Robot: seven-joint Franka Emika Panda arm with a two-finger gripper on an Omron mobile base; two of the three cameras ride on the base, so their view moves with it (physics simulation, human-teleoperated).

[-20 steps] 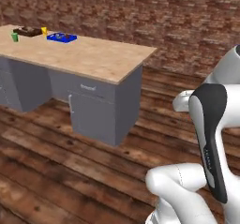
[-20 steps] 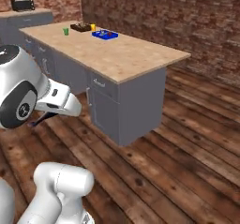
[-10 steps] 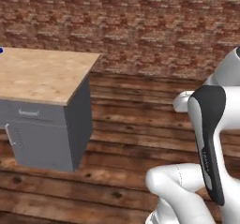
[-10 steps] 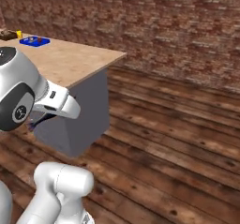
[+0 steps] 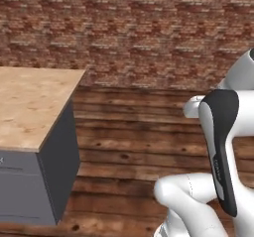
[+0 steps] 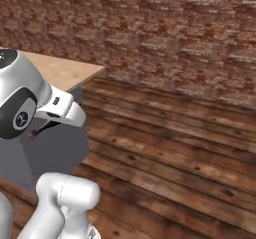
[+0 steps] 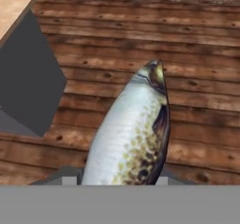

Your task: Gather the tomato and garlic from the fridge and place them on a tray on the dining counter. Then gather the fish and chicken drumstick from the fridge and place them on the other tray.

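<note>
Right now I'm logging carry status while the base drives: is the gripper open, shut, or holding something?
Gripper: shut on the fish, which sticks out ahead of the fingers over the wooden floor.

Count of things in the kitchen scene
One fish (image 7: 133,134), one wooden-topped counter (image 5: 31,107), one brick wall (image 5: 129,28).

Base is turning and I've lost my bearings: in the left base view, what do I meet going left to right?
Wooden counter top on its grey cabinet → bare plank floor before the brick wall → the robot's own arm.
</note>
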